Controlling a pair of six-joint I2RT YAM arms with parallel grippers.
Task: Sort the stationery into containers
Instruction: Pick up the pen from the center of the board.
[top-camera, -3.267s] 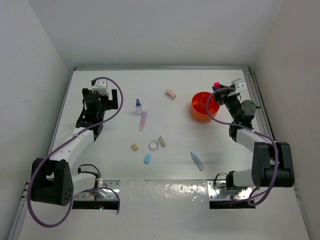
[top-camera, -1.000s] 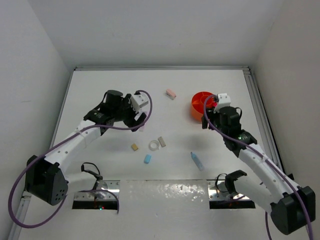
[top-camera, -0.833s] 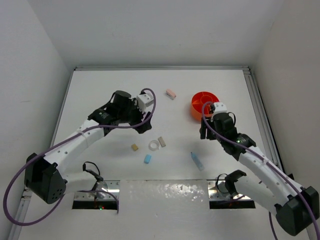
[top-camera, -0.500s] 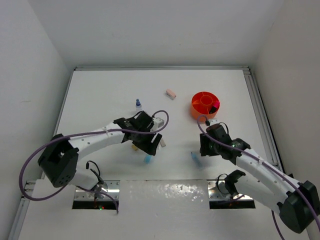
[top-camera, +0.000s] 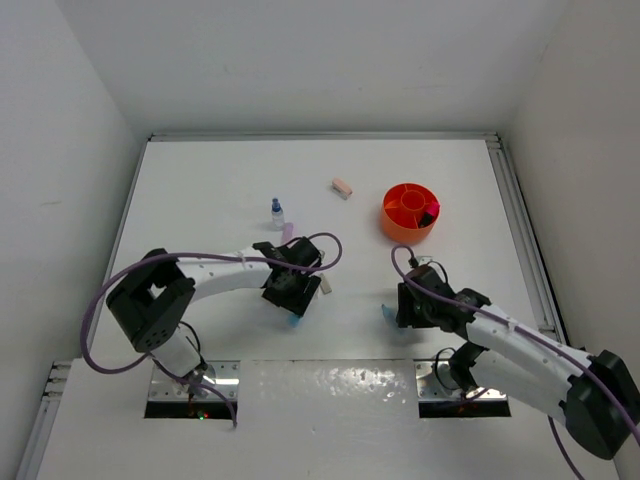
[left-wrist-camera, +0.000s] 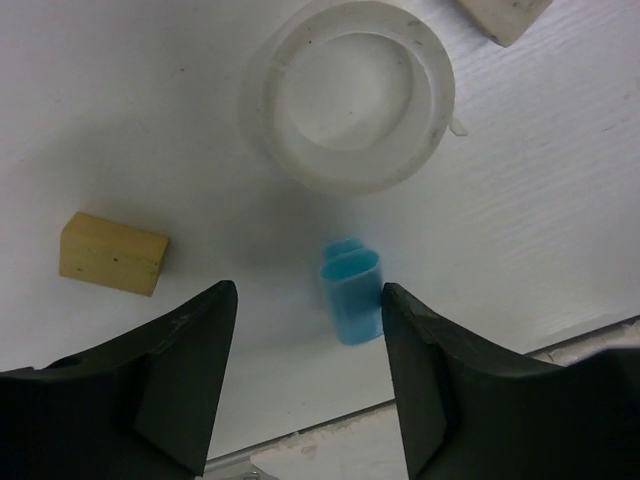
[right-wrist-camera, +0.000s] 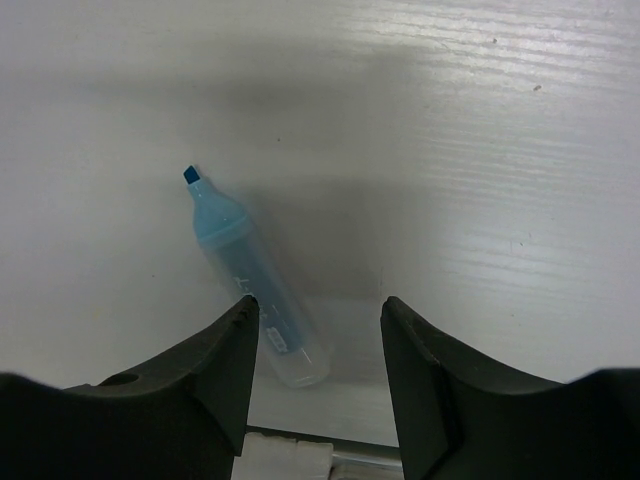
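Top external: both arms have swung in and dropped low. Left gripper (left-wrist-camera: 308, 300) straddles blue eraser (left-wrist-camera: 352, 303), right gripper (right-wrist-camera: 318, 310) straddles light blue tube (right-wrist-camera: 250, 270). Jaws apart, nothing clamped. Two pickups likely next.

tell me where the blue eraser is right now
In the left wrist view, the blue eraser lies on the table between the left end effector's open fingers, just below the clear tape ring, with the tan eraser further left.

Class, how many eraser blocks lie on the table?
4: pink eraser far back; tan eraser, blue eraser, beige eraser by the tape ring; arms may hide more.
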